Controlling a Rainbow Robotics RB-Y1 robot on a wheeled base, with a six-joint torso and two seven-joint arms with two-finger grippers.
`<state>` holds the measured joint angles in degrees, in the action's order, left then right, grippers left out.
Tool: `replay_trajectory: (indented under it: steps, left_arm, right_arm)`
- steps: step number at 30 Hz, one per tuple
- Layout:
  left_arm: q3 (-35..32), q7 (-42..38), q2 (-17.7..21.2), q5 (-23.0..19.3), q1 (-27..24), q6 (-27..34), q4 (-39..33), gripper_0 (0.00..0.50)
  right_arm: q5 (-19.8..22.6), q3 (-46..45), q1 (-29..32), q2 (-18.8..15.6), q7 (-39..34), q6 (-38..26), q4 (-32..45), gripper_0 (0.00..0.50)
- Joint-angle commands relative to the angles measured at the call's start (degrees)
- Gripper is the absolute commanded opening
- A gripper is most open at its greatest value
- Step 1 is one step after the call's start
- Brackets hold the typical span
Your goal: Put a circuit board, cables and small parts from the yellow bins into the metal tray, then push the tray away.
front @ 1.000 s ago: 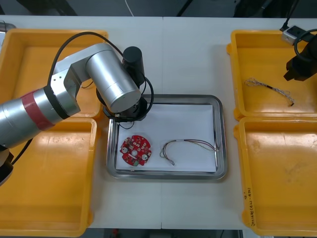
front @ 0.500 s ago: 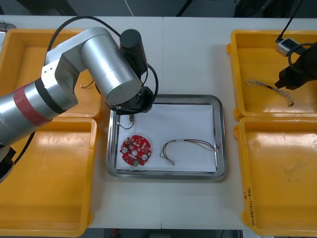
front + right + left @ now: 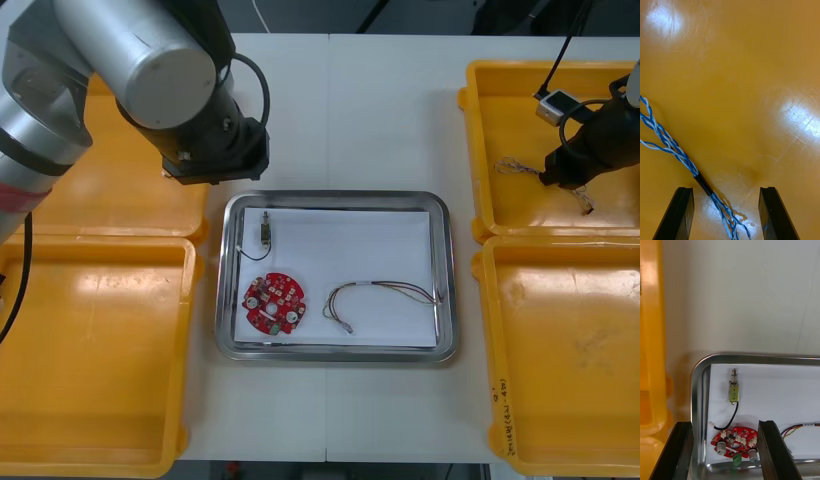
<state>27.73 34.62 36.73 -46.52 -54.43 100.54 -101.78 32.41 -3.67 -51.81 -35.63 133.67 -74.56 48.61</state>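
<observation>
The shiny rectangular metal tray [image 3: 447,270], white inside, lies at the middle of the light tabletop [image 3: 340,110], between the yellow plastic bins. Inside it, the round red circuit board [image 3: 273,303] rests near the corner facing the tabletop's near-left corner. A small metal part on a thin black lead [image 3: 264,231] lies just beyond the board, close to the tray's left rim. A thin red and yellow cable [image 3: 385,288] curves across the white floor on the side toward the tabletop's right edge, apart from the board.

The left gripper [image 3: 724,424] hangs above the tray's far-left corner, under the big silver arm. Its black fingers [image 3: 683,450] are spread wide with nothing between them. In the left wrist view the small metal part [image 3: 733,390] and the board [image 3: 735,440] lie on the tray floor beyond the fingers.

The right gripper [image 3: 578,165] is down in the yellow bin [image 3: 480,120] at the tabletop's far-right corner, over the twisted blue and white cable [image 3: 515,167] lying on the bin floor. Its fingers [image 3: 767,213] are spread too, one on each side of the cable [image 3: 666,144]. A short black sleeve on the cable sits close to one finger, and neither finger pinches it.
</observation>
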Motion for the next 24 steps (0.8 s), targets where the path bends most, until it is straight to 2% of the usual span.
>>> replay_trajectory:
  steps: [1,7,16,17,18,19,20,21,22,24]
  left_arm:
    - [-6.2,8.4,2.7,-1.9,0.0,3.6,-1.6,0.500]
    - [-11.8,14.4,4.0,-2.4,0.0,7.9,0.0,0.500]
    - [-18.1,26.3,5.0,-2.3,0.0,8.4,7.6,0.500]
    - [-18.6,27.4,5.0,-2.3,0.0,8.4,8.4,0.500]
    - [-19.3,28.9,5.0,-2.1,0.0,8.3,9.4,0.500]
    - [-19.4,29.6,5.0,-2.1,0.0,8.1,9.8,0.500]
    - [-19.7,31.1,5.1,-2.0,0.0,8.0,10.5,0.500]
    - [-19.9,32.3,5.2,-1.9,0.0,7.8,11.0,0.500]
    - [-20.2,33.8,5.3,-1.9,-0.1,7.3,11.5,0.500]
    - [-20.4,34.9,5.4,-2.0,0.0,6.9,11.9,0.500]
  right_arm:
    - [0.5,0.7,-2.8,-2.3,0.9,0.6,-0.2,0.500]
    - [0.7,2.9,-2.7,-2.2,1.2,1.3,-1.4,0.500]
    - [1.6,5.4,-2.7,-2.1,0.6,2.7,-2.6,0.500]
    - [1.7,5.4,-2.7,-2.1,0.7,2.8,-2.7,0.482]
    - [1.8,5.4,-2.7,-2.1,0.7,2.8,-3.1,0.364]
    - [1.8,5.4,-2.7,-2.1,0.7,2.8,-3.2,0.280]
    - [1.9,5.4,-2.7,-2.1,0.6,2.8,-3.5,0.126]
    - [2.0,5.4,-2.7,-2.1,0.7,2.8,-3.9,0.054]
    - [2.1,5.4,-2.7,-2.1,0.8,3.0,-4.3,0.000]
    - [2.2,5.4,-2.7,-2.1,0.8,3.1,-4.6,0.000]
